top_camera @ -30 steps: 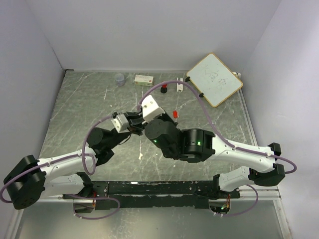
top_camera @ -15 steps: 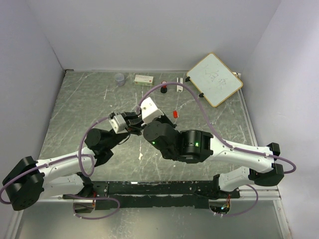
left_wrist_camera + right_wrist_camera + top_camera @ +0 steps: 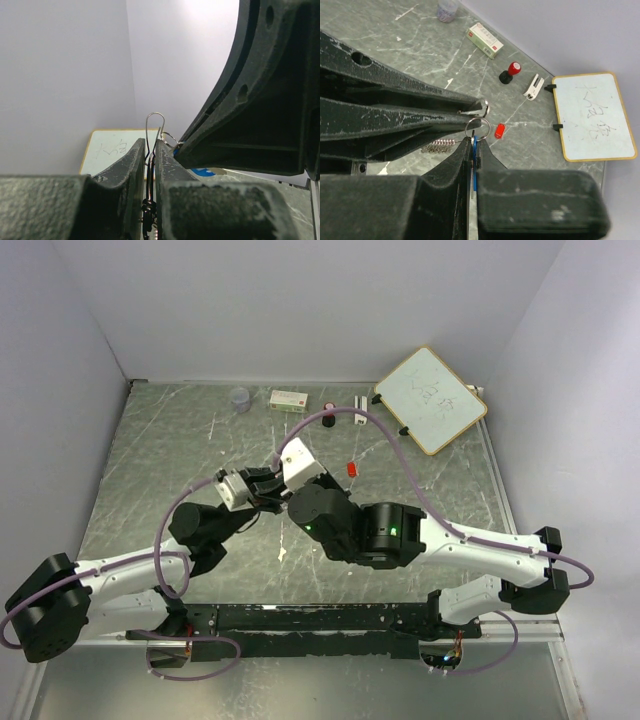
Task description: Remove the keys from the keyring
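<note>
Top external shows you a marbled table (image 3: 150,440), white walls (image 3: 300,310), whiteboard (image 3: 430,398) and red key (image 3: 351,469) beyond; left gripper (image 3: 150,145) clamps keyring (image 3: 473,131), right gripper (image 3: 474,144) blue key (image 3: 475,170).

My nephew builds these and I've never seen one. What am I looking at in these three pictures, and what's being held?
Two robot arms are bolted at the near edge of a table, each ending in a two-finger gripper. One picture looks down from above; the other two come from cameras on the wrists. The left gripper pinches a thin wire keyring; the right gripper is closed on a blue key at that ring. A red key lies loose on the table. Further back sit a whiteboard, a small box, a red-topped stamp, a white clip and a little cup.
</note>
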{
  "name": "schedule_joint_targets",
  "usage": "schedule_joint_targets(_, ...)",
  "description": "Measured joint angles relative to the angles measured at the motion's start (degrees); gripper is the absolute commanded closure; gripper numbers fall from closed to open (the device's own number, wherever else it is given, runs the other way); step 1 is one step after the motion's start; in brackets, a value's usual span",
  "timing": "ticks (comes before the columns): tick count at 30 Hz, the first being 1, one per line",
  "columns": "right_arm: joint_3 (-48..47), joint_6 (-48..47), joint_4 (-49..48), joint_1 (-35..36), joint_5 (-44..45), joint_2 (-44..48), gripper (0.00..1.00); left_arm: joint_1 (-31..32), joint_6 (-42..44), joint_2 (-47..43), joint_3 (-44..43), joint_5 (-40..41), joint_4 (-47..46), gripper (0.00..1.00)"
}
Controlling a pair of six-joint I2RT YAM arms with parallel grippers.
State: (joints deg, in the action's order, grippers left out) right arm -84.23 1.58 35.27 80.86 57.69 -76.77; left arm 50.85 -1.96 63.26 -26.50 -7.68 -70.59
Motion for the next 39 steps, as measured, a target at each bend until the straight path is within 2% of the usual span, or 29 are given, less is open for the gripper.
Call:
schedule_joint_targets(11, 3.78, -0.09, -3.80, -1.38, -4.76, 3.96, 1.00, 0.00, -0.28, -1.16, 1.07, 1.51, -3.76, 0.90)
schedule_joint_targets(19, 6.91, 0.02, -6.32, -4.02, -4.46, 4.66, 1.00, 0.00, -0.20, -2.84, 1.09, 5.09, 0.17, 0.89)
schedule_joint_targets(29, 19.17, 2.10, -14.78, -26.71, -18.69, 10.36, 1.00, -0.76, -0.15, 0.68, 1.07, 11.67, 14.43, 0.88)
schedule_joint_targets(33, 21.55, 2.73, -18.47, -32.15, -25.11, 8.46, 1.00, -4.44, -2.89, 4.94, 1.97, 11.02, 13.99, 0.88)
schedule_joint_targets(39, 25.11, 4.48, -23.85, -40.02, -34.99, 3.17, 1.00, -12.13, -9.55, 14.80, 5.31, 6.54, 8.17, 0.89)
